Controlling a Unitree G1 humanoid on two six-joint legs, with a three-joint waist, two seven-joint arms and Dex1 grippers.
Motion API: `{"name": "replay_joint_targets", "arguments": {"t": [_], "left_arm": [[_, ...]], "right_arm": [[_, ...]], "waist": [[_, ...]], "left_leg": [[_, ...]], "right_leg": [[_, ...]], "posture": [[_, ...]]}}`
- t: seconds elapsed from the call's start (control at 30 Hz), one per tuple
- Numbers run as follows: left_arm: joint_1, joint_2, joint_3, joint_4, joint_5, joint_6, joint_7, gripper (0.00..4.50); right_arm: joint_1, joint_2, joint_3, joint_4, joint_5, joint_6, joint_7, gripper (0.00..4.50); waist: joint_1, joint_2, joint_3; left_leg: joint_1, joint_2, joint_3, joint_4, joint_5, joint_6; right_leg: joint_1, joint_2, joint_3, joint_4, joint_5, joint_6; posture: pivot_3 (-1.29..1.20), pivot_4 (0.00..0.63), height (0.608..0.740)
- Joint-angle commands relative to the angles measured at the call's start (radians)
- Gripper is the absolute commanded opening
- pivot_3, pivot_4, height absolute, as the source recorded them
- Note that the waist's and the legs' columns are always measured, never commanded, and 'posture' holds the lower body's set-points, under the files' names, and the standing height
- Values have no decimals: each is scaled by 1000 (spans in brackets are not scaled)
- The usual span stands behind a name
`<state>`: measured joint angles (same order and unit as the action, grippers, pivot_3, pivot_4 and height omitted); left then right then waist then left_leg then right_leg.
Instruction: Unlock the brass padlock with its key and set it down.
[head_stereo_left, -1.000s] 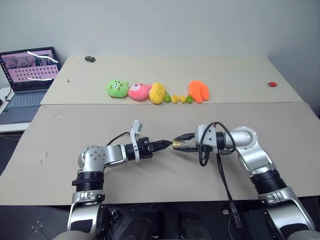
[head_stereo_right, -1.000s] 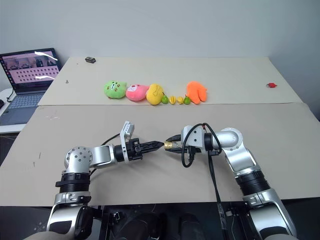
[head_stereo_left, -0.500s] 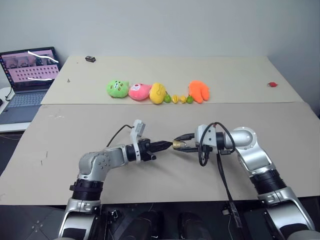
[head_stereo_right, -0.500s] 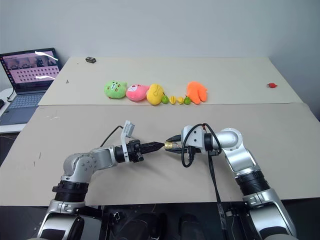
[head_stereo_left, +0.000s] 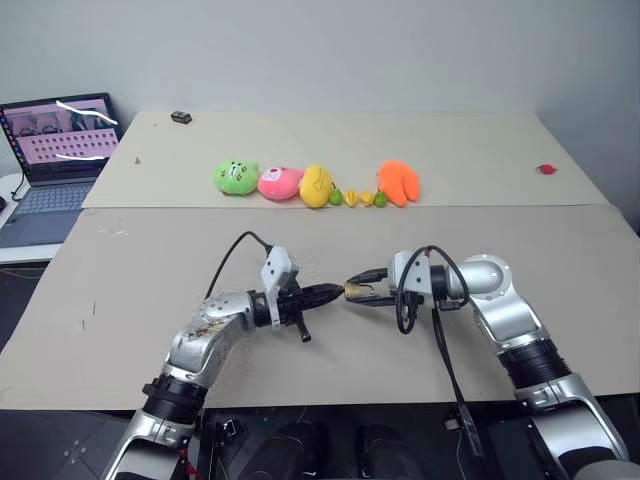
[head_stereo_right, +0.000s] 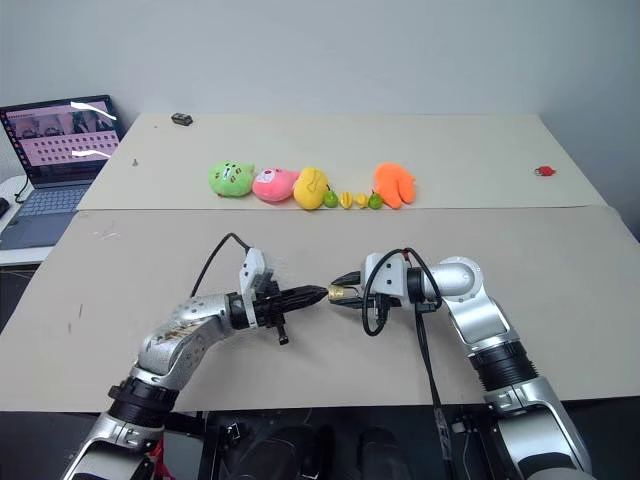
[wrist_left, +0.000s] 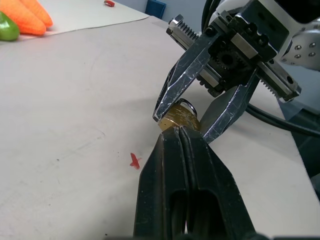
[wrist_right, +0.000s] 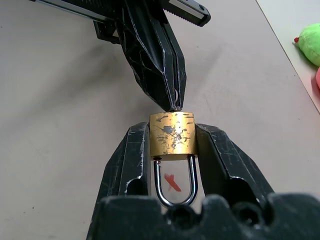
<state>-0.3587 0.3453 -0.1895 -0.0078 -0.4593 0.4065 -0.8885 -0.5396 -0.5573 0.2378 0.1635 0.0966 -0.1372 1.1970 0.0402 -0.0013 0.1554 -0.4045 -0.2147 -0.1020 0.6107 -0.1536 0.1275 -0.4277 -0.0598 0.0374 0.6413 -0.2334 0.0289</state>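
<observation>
The brass padlock (wrist_right: 172, 132) hangs in mid-air above the table's middle, clamped at its sides by my right gripper (head_stereo_left: 356, 291). Its silver shackle (wrist_right: 175, 187) points back toward that wrist, and both legs meet the body. My left gripper (wrist_left: 178, 131) comes in level from the opposite side, shut, with its tips pressed against the padlock's bottom face. The key is a thin sliver (wrist_right: 175, 106) pinched between those tips where they meet the lock; most of it is hidden.
A row of plush toys (head_stereo_left: 278, 182) and small toy fruits (head_stereo_left: 358, 197) lies across the back panel. An open laptop (head_stereo_left: 58, 140) stands far left. A small red object (head_stereo_left: 545, 169) and a dark one (head_stereo_left: 180, 118) lie near the far edge. A red mark (wrist_left: 134, 160) is on the table under the lock.
My left wrist has rolled about its own axis and the forearm has swung lower, while its tips stayed at the padlock. The right arm and the padlock have kept still.
</observation>
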Motion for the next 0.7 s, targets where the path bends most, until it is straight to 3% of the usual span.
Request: {"name": "replay_joint_targets", "arguments": {"t": [0.03, 0.1, 0.2, 0.3, 0.5, 0.7], "left_arm": [[-52, -38, 87, 54, -125, 262, 89, 45], [-104, -72, 223, 95, -358, 560, 151, 45], [-146, -93, 338, 137, -505, 755, 214, 45], [-170, -116, 397, 159, -546, 812, 280, 704], [-195, -150, 443, 165, -581, 890, 364, 3029], [-185, -127, 424, 134, -598, 958, 351, 3029]], "right_arm": [[-38, -3, -28, -33, 21, -34, -7, 932], [-38, -5, -27, -32, 20, -36, -7, 932], [-39, -5, -27, -31, 20, -37, -6, 932], [-42, -5, -26, -28, 22, -38, -6, 932], [-45, 0, -24, -26, 22, -38, -7, 932], [-43, 2, -24, -27, 21, -36, -10, 932]], "waist": [[2, 0, 0], [0, 0, 0], [-8, 0, 0], [-17, 0, 0], [-18, 0, 0], [-21, 0, 0]], "left_leg": [[0, 0, 0, 0, 0, 0], [-1, 0, 0, 1, -1, 1], [-1, 0, 0, 2, 0, 0], [-1, 0, 0, 2, 0, -1], [-1, 0, 0, 4, 1, -1], [0, 0, 0, 4, 1, -1]], "right_leg": [[0, 0, 0, 0, 0, 0], [-1, 0, -1, 1, 0, 0], [-4, 1, -1, 4, 0, 1], [-4, 0, -1, 5, 0, 0], [-2, 0, -2, 5, 0, 0], [-1, 0, -1, 5, 0, 0]], "posture": [[0, 150, 740], [0, 150, 740], [0, 150, 740], [0, 150, 740], [0, 150, 740], [0, 150, 740]]}}
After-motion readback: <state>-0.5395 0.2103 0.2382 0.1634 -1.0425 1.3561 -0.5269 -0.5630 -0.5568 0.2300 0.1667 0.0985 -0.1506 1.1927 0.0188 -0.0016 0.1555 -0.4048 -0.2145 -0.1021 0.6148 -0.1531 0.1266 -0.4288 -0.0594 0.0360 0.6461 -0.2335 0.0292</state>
